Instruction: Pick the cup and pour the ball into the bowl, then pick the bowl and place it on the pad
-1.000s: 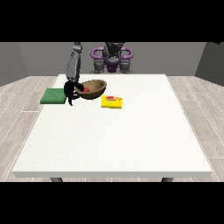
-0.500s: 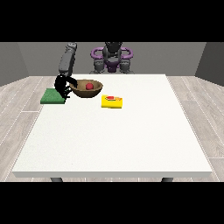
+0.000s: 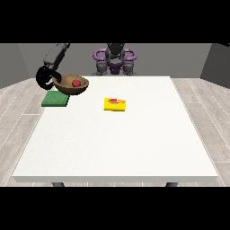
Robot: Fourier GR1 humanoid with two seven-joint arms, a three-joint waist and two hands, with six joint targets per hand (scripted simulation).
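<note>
A brown bowl [image 3: 72, 85] with a red ball [image 3: 77, 83] inside hangs in the air above the right part of the green pad [image 3: 55, 99]. The black hand at the view's left [image 3: 45, 77] is curled round the bowl's left rim and carries it. The bowl is roughly level, tipped slightly towards the camera. A yellow cup [image 3: 115, 104] with a red patch lies on the table [image 3: 117, 143] near the middle, apart from the bowl. The other hand does not show.
The robot's torso [image 3: 115, 59] stands behind the table's far edge. The green pad lies near the table's far left corner, close to the left edge. Wood-look floor surrounds the table.
The hand at the view's left has carried the bowl with the ball leftwards and a little upwards, from beside the pad to above it. The yellow cup has not moved.
</note>
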